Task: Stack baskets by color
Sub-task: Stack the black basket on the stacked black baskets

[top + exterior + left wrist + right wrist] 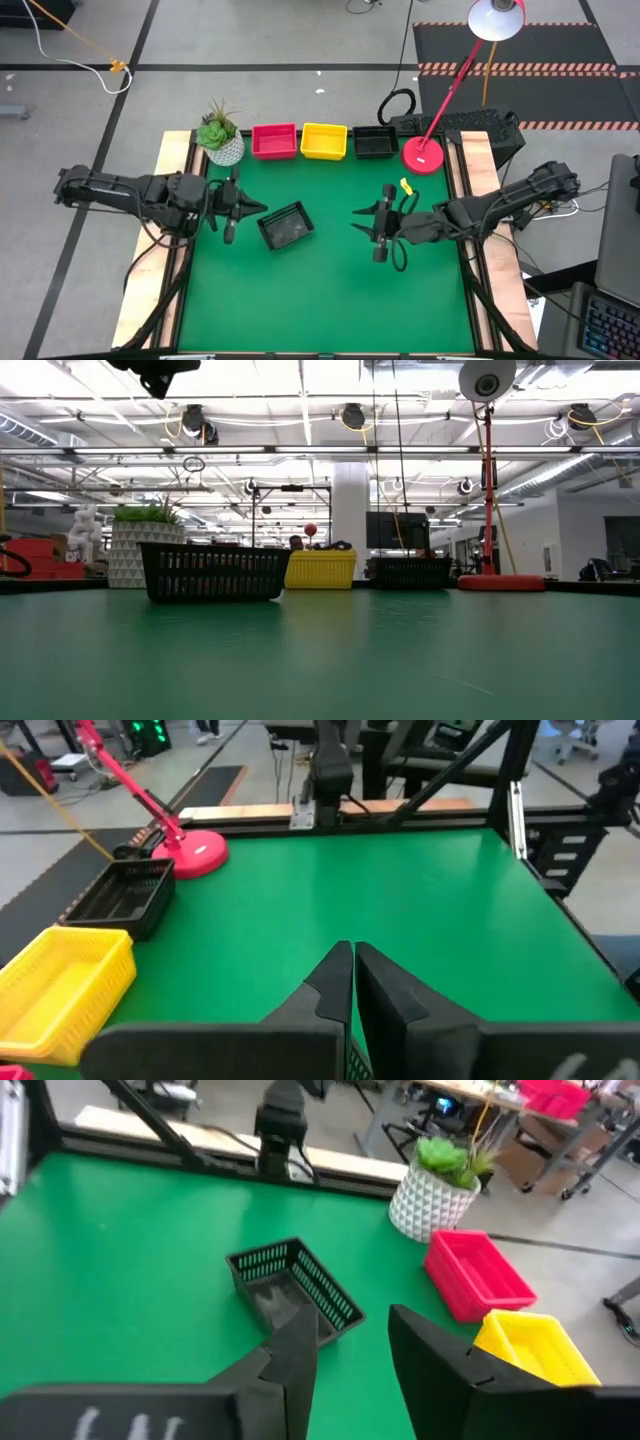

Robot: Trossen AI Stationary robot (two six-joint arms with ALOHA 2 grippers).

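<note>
One loose black basket point(285, 226) is seen lying on the green desk point(330, 300), set askew so that its long axis runs on a slant to the desk's edges, and it sits well apart from the row at the far edge. It is flanked by both arms. The left tool point(236, 209) is found just beside the basket's far-left corner, with its fingers pressed together and nothing pinched between them; in the left wrist view the two dark fingers point(335, 985) are shown meeting over bare green. The right tool point(375, 225) is placed farther off across open desk, its fingers spread part-way and empty, and the basket is framed ahead of it in the right wrist view point(295, 1292). The left arm is therefore judged the nearer one, though a reopening of its fingers would be needed before a rim could be taken.

Farther back, three baskets are lined along the far edge: a red basket point(274, 141), a yellow basket point(323, 141) and a second black basket point(375, 142), each just beside the next. The loose basket is judged to belong on the far black one, which lies away to the right of it, on the right arm's side. A white plant pot point(222, 146) and a red lamp base point(423, 154) are stood at the row's two ends.
</note>
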